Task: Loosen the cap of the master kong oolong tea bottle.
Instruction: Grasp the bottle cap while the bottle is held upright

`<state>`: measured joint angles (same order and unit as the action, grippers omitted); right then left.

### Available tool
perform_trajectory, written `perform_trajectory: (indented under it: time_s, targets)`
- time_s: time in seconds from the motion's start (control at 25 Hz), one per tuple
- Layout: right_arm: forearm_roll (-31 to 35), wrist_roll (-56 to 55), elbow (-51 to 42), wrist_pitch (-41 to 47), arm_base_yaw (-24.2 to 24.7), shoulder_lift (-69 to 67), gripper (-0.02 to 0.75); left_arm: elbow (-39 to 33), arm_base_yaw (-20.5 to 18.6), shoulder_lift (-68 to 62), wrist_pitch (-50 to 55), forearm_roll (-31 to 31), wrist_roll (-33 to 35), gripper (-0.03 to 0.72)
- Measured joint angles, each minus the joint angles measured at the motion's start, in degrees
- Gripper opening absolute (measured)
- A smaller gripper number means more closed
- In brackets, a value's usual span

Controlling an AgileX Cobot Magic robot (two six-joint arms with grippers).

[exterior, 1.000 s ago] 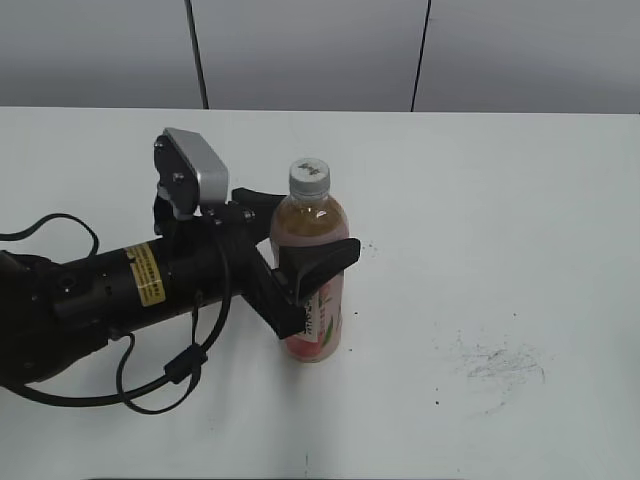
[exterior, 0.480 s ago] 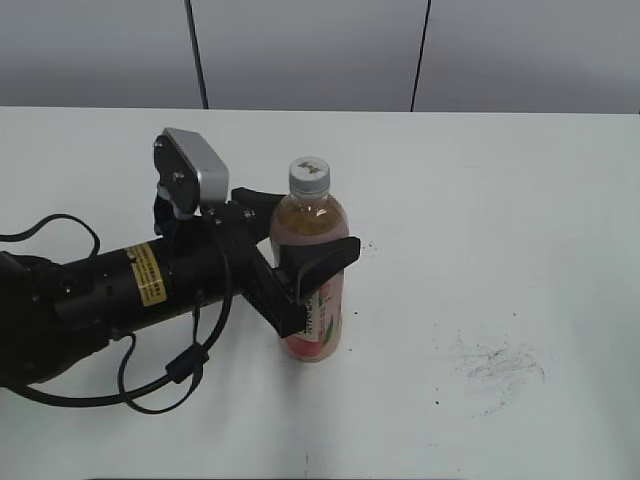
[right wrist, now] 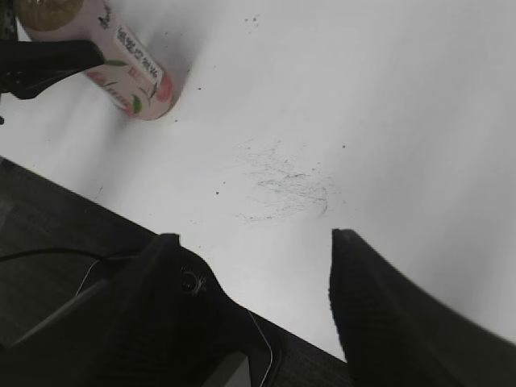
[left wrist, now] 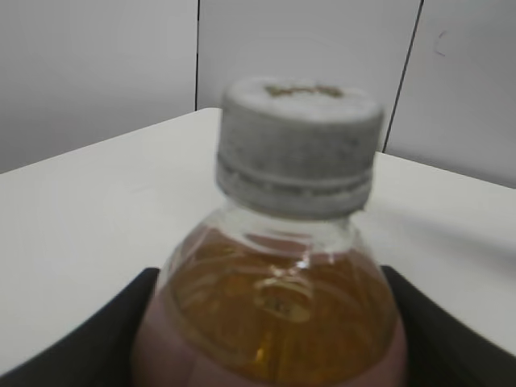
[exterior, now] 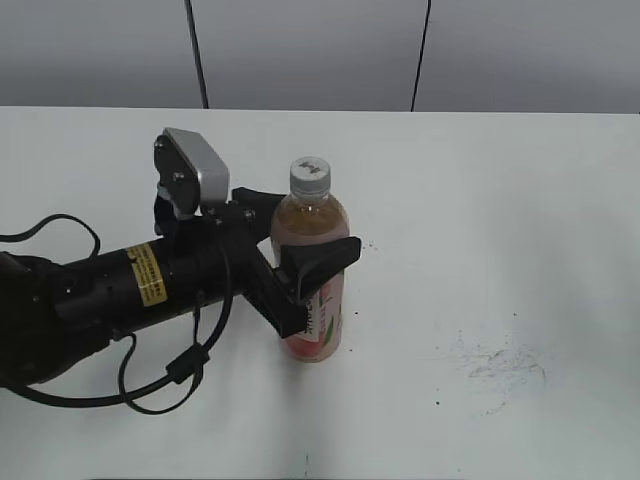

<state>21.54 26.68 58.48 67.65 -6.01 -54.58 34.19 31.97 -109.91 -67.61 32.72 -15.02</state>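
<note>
while the white table (exterior: 520, 200) carries everything here, we see the bottle standing upright near its middle with our left hand (exterior: 300, 255) wrapped around it from the left side. the master kong oolong tea bottle (exterior: 312, 320) sits between the two dark fingers, which look closed against its shoulder and label, so we judge the bracing grip is made. our right hand (right wrist: 254, 266) hangs well apart from the bottle, above the table's near edge, its fingers spread wide with nothing between them. some dark scuff marks (exterior: 500, 362) lie on the table to the right. the cap (left wrist: 297, 145) is seated on the neck, its ring snug below it in the left wrist view, untouched by either hand. so we reckon only the holding is done; reaching the cap, gripping it and twisting are all left.
</note>
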Motion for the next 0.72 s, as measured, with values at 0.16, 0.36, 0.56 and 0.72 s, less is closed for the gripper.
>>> perform_trajectory:
  time_s: [0.16,0.36,0.56,0.72]
  targets:
    - [-1.53,-0.56,9.83,1.71,-6.87,-9.44,0.440,0.00,0.05,0.00,-0.05,0.00,0.00,0.454]
    - [-7.22,-5.23,21.31,1.98,-14.50,-20.43,0.440,0.00,0.05,0.00,-0.11,-0.05,0.05,0.454]
    - [-8.43,-8.42,29.42,2.04,-21.53,-29.50,0.439,0.00,0.05,0.00,-0.11,-0.05,0.05,0.454]
    - [-3.13,-9.67,33.74,2.13,-24.37,-35.72,0.440,0.00,0.05,0.00,-0.11,-0.05,0.05,0.454]
